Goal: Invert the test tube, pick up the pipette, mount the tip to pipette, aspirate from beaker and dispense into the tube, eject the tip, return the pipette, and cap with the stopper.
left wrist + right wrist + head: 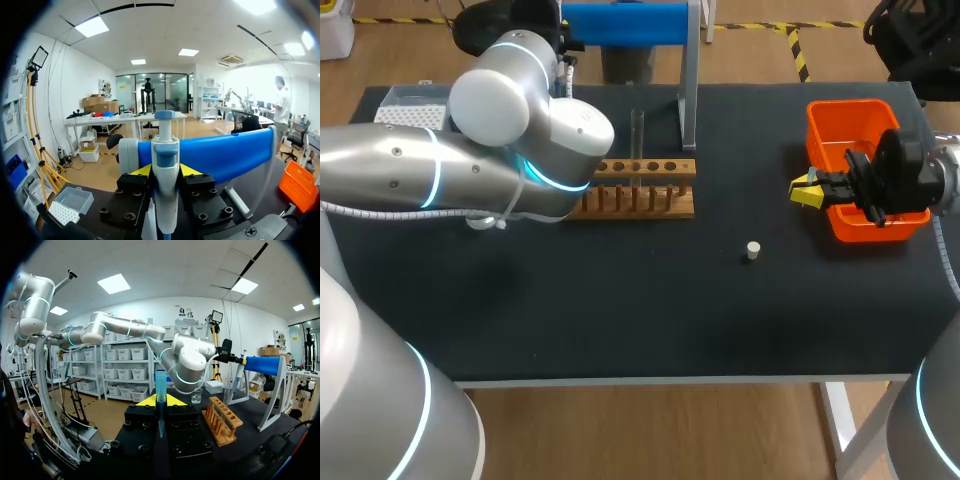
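Dark tabletop (pixel 620 320), far edge: the left gripper (pixel 165 170) clamps one pipette (pixel 165 150) at one blue stand (pixel 225 155). If this is the pick-up, I judge it wants a straight, vertical lift. The right gripper (pixel 160 401) pinches one tip (pixel 160 382) beside one orange bin (pixel 845 106). One test tube (pixel 637 130) stands in one rack (pixel 640 203); one stopper (pixel 752 250) lies nearer.
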Controlling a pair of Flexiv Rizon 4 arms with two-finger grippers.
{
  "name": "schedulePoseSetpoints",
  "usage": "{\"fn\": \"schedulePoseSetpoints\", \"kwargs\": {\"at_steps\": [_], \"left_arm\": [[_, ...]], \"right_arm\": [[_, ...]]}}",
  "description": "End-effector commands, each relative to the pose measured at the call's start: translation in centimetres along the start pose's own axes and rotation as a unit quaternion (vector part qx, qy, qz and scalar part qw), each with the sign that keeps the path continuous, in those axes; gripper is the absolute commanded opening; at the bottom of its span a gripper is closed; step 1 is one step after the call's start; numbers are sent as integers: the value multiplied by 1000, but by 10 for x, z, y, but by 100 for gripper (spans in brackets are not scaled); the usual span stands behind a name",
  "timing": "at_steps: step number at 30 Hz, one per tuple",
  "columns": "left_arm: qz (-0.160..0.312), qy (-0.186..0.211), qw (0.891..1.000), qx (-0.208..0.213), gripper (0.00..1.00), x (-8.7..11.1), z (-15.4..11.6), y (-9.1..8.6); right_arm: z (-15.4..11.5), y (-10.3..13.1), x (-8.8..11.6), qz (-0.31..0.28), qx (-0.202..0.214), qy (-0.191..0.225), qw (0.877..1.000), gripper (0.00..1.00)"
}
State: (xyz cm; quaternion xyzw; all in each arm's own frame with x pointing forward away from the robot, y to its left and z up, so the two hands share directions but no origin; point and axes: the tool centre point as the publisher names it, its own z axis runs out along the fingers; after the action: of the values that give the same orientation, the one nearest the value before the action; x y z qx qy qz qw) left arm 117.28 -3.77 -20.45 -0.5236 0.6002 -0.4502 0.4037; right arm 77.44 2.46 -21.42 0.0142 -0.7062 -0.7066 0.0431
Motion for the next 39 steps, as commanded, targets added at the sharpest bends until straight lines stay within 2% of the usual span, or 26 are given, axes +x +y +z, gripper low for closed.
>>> {"fn": "schedulePoseSetpoints", "kwargs": {"at_steps": [1, 9, 14, 23, 28, 32, 39], "left_arm": [[2, -4, 1000, 4, 0, 1, 1, -6], [21, -9, 999, 27, 0, -3, -8, -32], [16, 7, 999, 34, 0, -5, -17, -42], [63, 106, 992, 40, 0, 1, -38, -60], [84, 186, 978, 52, 0, 5, -53, -65], [113, 216, 969, 47, 0, 10, -64, -69], [115, 265, 956, 51, 0, 14, -77, -71]], "right_arm": [[0, 1, 1, 0, 1, -1, 1000, 0], [0, 1, 1, 0, 1, -1, 1000, 0], [0, 1, 1, 0, 1, -1, 1000, 0], [0, 1, 1, 0, 1, -1, 1000, 0], [0, 1, 1, 0, 1, -1, 1000, 0], [0, 1, 1, 0, 1, -1, 1000, 0], [0, 1, 1, 0, 1, -1, 1000, 0]]}}
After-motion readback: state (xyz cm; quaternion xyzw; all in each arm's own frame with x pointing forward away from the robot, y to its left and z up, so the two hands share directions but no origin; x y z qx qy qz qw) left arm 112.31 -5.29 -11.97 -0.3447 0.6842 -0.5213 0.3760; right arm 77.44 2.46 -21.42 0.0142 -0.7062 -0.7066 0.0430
